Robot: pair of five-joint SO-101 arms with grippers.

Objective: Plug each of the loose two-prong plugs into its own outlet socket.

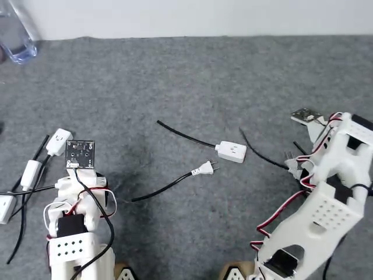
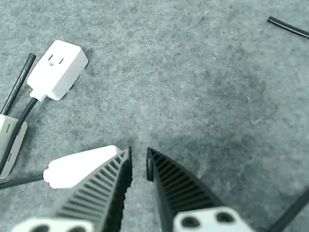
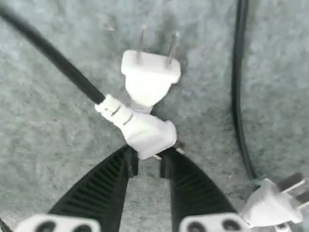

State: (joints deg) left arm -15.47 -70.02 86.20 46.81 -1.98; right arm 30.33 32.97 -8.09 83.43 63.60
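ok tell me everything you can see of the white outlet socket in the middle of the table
The white outlet socket is a small blocky piece, plastic by the look, lying flat on the grey felt-like table cover, with dark slot marks on its upper face. A thin black cord runs from one end and stops loose farther off. Nothing is plugged in; a two-prong plug lies close by, not touching.

A grey felt-like table meets a white wall, clear bottle far-left.
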